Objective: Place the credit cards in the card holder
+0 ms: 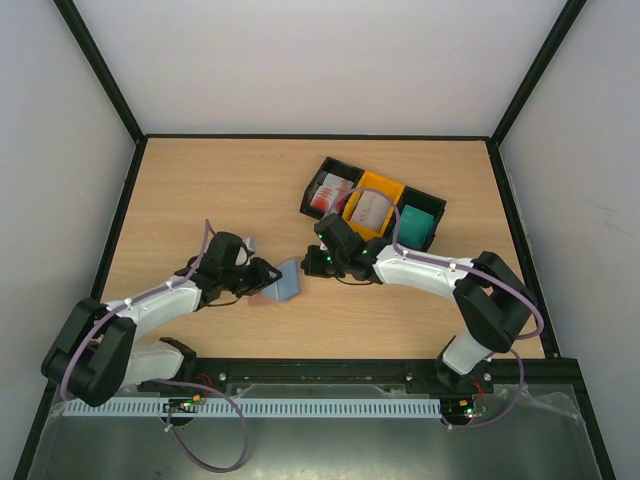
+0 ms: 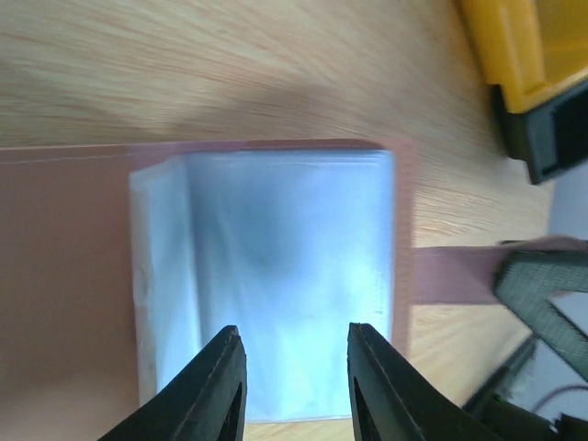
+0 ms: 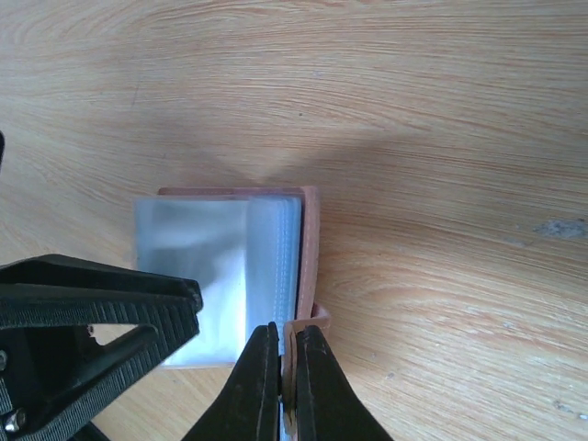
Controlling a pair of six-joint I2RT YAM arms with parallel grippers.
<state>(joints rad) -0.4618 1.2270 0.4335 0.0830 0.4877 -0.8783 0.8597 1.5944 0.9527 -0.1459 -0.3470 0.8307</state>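
While both arms meet at mid-table, card holder point(image 1: 286, 281): lies open on the wood with its brown cover down and blue-grey pockets up, between the two grippers.
Right gripper point(image 3: 287, 354): jaws all but closed, pinching the thin brown edge of the cover beside the pocket stack.
Left gripper point(image 2: 296, 344): jaws stand apart over one edge of the pockets. Nothing is seen clamped between them, and whether the tips touch the plastic cannot be told.
Credit cards: none in hand. Red-and-white ones point(image 1: 330, 190) sit in a black tray point(image 1: 312, 192), another point(image 1: 368, 208) in the orange tray point(image 1: 384, 181), and a teal one point(image 1: 418, 225) in a second black tray point(image 1: 436, 207), all just behind the right arm.
Step in hand, as judged: steadying the holder and opening it so that a pocket mouth gapes for the first card.
Doing it well: the right pinch should hold cover only, never the sleeves, so the pockets can fan freely. The left tips should part one sleeve from the stack rather than press the lot flat.
Risk: thin leather may slip from so narrow a pinch, and lifting it too far could fold the holder shut or drag it across the table point(image 1: 200, 200).
Next call: one arm must let go to fetch a card, so the holder ought first to lie open unaided.
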